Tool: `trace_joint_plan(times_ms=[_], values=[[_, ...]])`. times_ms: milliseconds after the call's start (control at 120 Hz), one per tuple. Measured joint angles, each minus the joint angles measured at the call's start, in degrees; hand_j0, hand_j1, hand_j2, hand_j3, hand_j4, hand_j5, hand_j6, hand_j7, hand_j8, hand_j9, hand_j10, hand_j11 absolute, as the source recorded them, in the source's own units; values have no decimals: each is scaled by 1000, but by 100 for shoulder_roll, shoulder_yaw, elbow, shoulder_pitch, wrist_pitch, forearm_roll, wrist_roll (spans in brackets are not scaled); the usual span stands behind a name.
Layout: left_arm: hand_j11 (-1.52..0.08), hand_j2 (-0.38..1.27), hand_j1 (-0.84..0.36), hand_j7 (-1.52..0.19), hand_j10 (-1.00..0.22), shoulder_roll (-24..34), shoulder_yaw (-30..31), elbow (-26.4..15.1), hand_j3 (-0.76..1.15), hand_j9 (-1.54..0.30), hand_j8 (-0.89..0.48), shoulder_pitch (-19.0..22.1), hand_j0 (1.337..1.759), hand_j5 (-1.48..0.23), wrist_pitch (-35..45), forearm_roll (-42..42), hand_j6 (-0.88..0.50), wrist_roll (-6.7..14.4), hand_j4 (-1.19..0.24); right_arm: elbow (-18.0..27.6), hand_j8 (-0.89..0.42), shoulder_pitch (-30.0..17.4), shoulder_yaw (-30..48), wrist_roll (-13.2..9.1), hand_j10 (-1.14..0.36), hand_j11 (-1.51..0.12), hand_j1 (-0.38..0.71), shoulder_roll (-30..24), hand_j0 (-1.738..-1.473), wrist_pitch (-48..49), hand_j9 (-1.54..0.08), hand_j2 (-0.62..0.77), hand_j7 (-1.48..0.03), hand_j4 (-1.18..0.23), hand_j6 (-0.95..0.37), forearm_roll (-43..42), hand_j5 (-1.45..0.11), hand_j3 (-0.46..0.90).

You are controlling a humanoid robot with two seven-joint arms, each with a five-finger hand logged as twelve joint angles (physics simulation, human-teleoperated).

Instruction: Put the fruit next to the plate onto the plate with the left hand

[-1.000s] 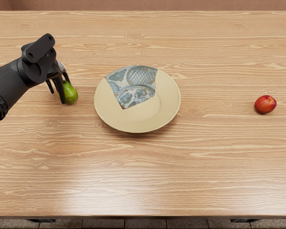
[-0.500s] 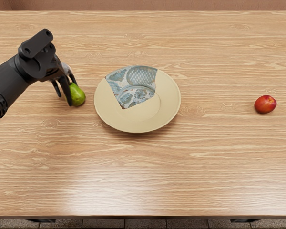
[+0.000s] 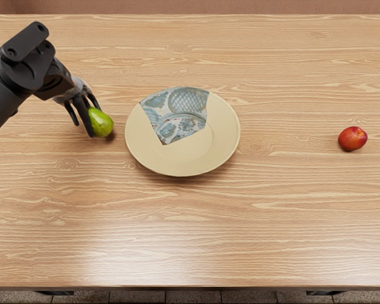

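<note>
My left hand (image 3: 79,104) grips the pear (image 3: 101,122) just beside the plate (image 3: 225,136); lift & drop onto it not done yet.

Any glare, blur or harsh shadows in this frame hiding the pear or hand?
Head view: sharp throughout, no blur on the left hand or pear; a pale glare band washes the near part of the table; only soft shadows under the plate and red fruit.
</note>
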Motion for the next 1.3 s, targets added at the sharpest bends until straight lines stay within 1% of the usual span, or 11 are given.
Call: trace_joint_plan(times_ms=[100, 275, 567, 600, 683, 758, 858, 917, 958, 1158, 1300], values=[[-1120, 404, -271, -1120, -829, 147, -2, 0, 0, -1117, -620, -88, 1653, -1128, -7, -150, -387, 0, -411, 0, -1, 4, 0, 0, -1, 0, -349, 0, -1658, 0, 0, 0, 0, 0, -1, 0, 0, 0], [-1133, 622, -340, -1135, -837, 313, -10, 1, 0, -1129, -662, -276, 1653, -1143, -11, -464, -383, 3, -421, 0, -1, 6, 0, 0, 0, 0, -349, 0, -1658, 0, 0, 0, 0, 0, -1, 0, 0, 0], [-1147, 721, -380, -1146, -849, 327, -18, 1, 0, -1144, -729, -445, 1654, -1145, -12, -887, -422, 8, -465, -2, -1, 6, 0, 0, 0, 0, -349, 0, -1658, 0, 0, 0, 0, 0, -1, 0, 0, 0], [-1151, 831, -409, -1148, -850, 327, -25, 1, 0, -1147, -748, -461, 1654, -1146, -14, -942, -423, 9, -470, -2, -1, 6, 0, 0, 0, 0, -349, 0, -1658, 0, 0, 0, 0, 0, -1, 0, 0, 0], [-1163, 795, -410, -1157, -850, 318, -40, 0, 0, -1159, -754, -494, 1651, -1157, -27, -1035, -418, 12, -453, -1, -1, 6, -1, 0, 0, 0, -349, 0, -1658, 0, 0, 0, 0, 0, -1, 0, 0, 0], [-1170, 861, -419, -1163, -850, 318, -47, 0, 0, -1166, -773, -552, 1650, -1164, -27, -1160, -428, 21, -474, 0, 0, 6, -4, 0, 0, 0, -349, 0, -1658, 0, 0, 0, 0, 0, -1, 0, 0, 0], [-1174, 767, -388, -1167, -852, 312, -75, 0, 0, -1170, -797, -564, 1650, -1167, -25, -1246, -450, 34, -485, 0, 0, 6, -6, 0, 0, 0, -349, 0, -1658, 2, 0, 0, 0, 0, -1, 0, 0, 0], [-1175, 806, -382, -1167, -853, 305, -132, 1, 0, -1170, -811, -565, 1650, -1171, -19, -1271, -459, 42, -528, 0, 0, 6, -7, 0, 0, 0, -349, 0, -1658, 8, 0, 0, 0, 0, -1, 0, 0, 0], [-1174, 740, -362, -1166, -854, 287, -154, -2, 0, -1169, -820, -586, 1651, -1176, -24, -1280, -462, 47, -531, 0, 0, 7, -8, 0, 0, 0, -349, 0, -1658, 12, 0, 0, 0, 0, -1, 0, 0, 0], [-1171, 764, -351, -1163, -858, 251, -350, -7, 0, -1167, -849, -716, 1652, -1173, -21, -1299, -512, 79, -570, 0, 0, 14, -9, 0, 0, 0, -349, 0, -1658, 18, 0, 0, 0, 0, -1, 0, 0, 0], [-1167, 704, -325, -1160, -860, 162, -542, -13, 0, -1163, -856, -765, 1653, -1168, -18, -1295, -526, 117, -589, -1, 0, 21, -9, 0, 0, 0, -349, 0, -1658, 18, 0, 0, 0, 0, -1, 0, 0, 0]])
